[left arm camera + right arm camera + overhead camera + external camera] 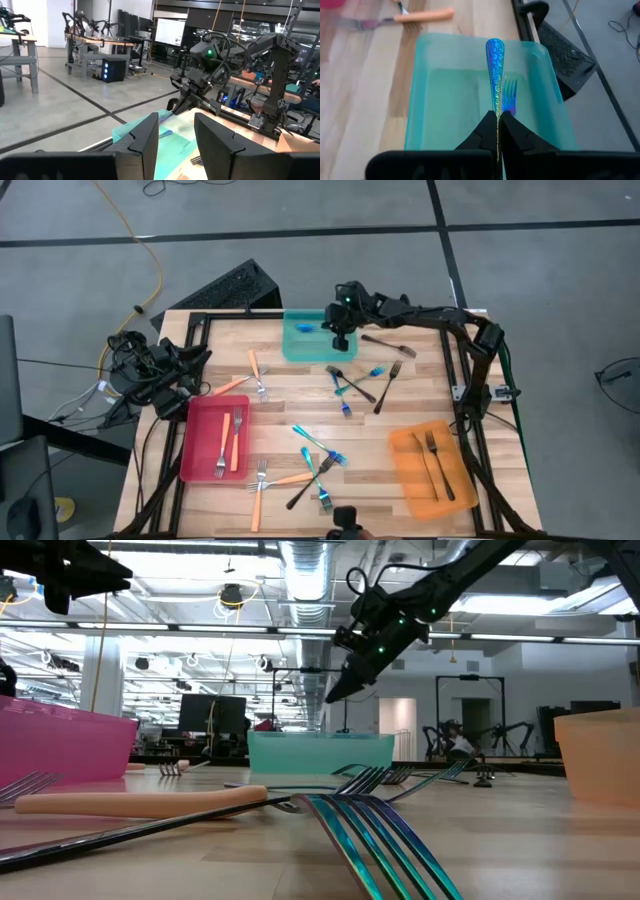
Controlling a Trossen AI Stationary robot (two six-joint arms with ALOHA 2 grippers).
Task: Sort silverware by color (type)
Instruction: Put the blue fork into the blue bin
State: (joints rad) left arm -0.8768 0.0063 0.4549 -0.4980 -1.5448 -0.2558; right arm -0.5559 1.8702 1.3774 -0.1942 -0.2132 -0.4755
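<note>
My right gripper (498, 114) is shut on a bright blue patterned fork (495, 70) and hangs over the teal tray (300, 350) at the table's far edge. A second blue fork (510, 92) lies flat in that tray (420, 100). In the low view the right gripper (335, 690) slants down above the tray (320, 755). My left gripper (175, 135) is open and waits above the table's left edge (185, 375), touching nothing. Orange-handled, blue and dark forks lie scattered over the middle of the table (345, 385). My right gripper pinches the blue fork between its two fingertips (490, 125), on the narrow part of the handle (496, 107). The fork runs along the fingers, with its wide handle end (495, 50) sticking out beyond them. The fingers slant down from above. The fork is lifted clear over the teal tray, and its tine end is hidden behind the fingers.
The red tray (195, 455) at the left holds two orange-handled forks. The orange tray (405, 470) at the right holds two dark forks. Loose forks lie near the teal tray (388, 345) and toward the near edge (300, 475). A black frame borders the table.
</note>
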